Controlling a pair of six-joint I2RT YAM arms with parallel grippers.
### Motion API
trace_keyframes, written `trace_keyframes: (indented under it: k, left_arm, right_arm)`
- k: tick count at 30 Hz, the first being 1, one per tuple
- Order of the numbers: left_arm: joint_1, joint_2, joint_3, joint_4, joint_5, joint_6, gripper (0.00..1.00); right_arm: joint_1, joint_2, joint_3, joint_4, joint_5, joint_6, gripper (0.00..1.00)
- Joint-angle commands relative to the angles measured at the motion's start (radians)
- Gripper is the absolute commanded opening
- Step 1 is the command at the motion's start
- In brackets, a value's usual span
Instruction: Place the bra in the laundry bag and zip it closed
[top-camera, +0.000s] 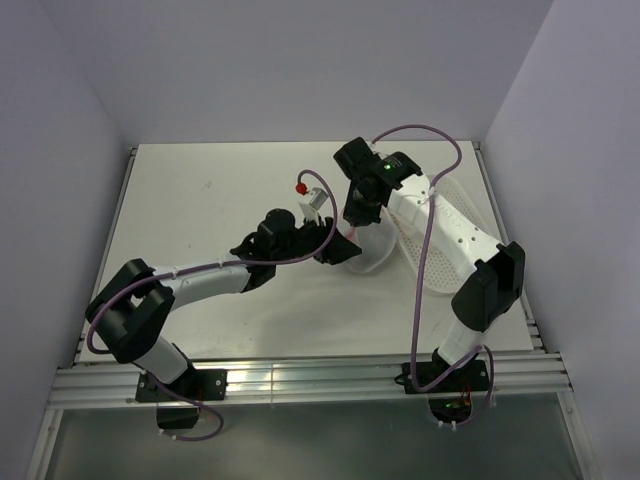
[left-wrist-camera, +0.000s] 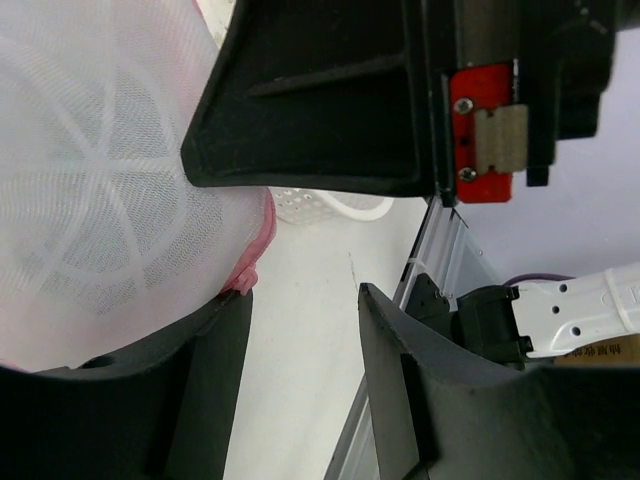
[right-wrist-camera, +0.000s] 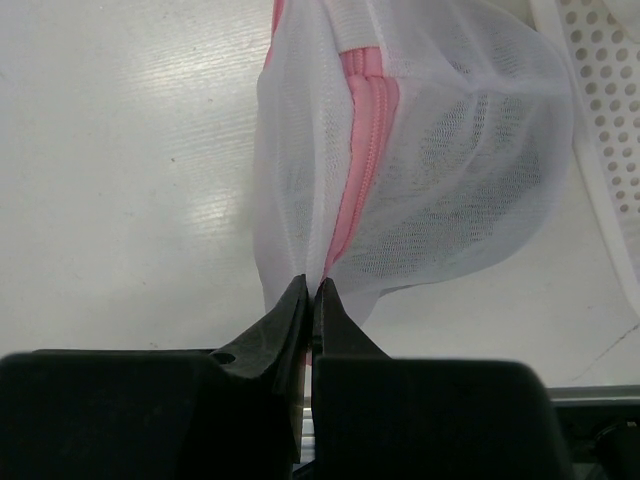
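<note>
**Bag pinched at its zipper, bra out of plain sight**

At the left, your left gripper (left-wrist-camera: 302, 300) stands about half open right beside the laundry bag (right-wrist-camera: 440, 180). Bare table (left-wrist-camera: 300, 420) shows in the gap between its fingers. The bag's pink edge sits against or just beside one finger, but nothing is clamped there.

At centre, the bag bulges out from the arm holding it, near the middle of the table. The pictures do not show whether it rests on the surface or hangs just above it. The pink zipper trim (right-wrist-camera: 365, 150) runs in one narrow band with its two sides together, so the stretch you can see looks zipped. The rest of the rim is out of sight.

Your right gripper (right-wrist-camera: 312, 292) comes down from above with its jaws pressed together on the bag's edge, just where the pink band ends. It may have the zipper pull or only mesh and trim; at this size you cannot tell.

As for the bra, no black garment lies on any table surface in view. A greyish shade shows through the mesh, but that could be the bra or only doubled netting. The likely reading is that loading is done and closing is under way or nearly finished. You still need to confirm the zip runs the full way round.

At the far right, the white perforated basket (right-wrist-camera: 610, 110) sits just beside the bag.
</note>
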Motion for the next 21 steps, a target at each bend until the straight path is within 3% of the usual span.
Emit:
trace_keyframes:
  k: [1,11,21]
  left_arm:
    - [0.013,0.013,-0.002,0.032,-0.115,-0.017,0.54]
    - [0.013,0.028,-0.065,0.147,-0.190,-0.081,0.54]
    - [-0.013,0.036,-0.093,0.237,-0.235,-0.110,0.47]
  right_arm:
    - [0.007,-0.012,0.054,-0.092,-0.056,-0.008,0.00]
    - [0.009,-0.011,0.069,-0.103,-0.071,-0.008,0.00]
    - [0.009,-0.018,0.058,-0.101,-0.075,-0.008,0.00]
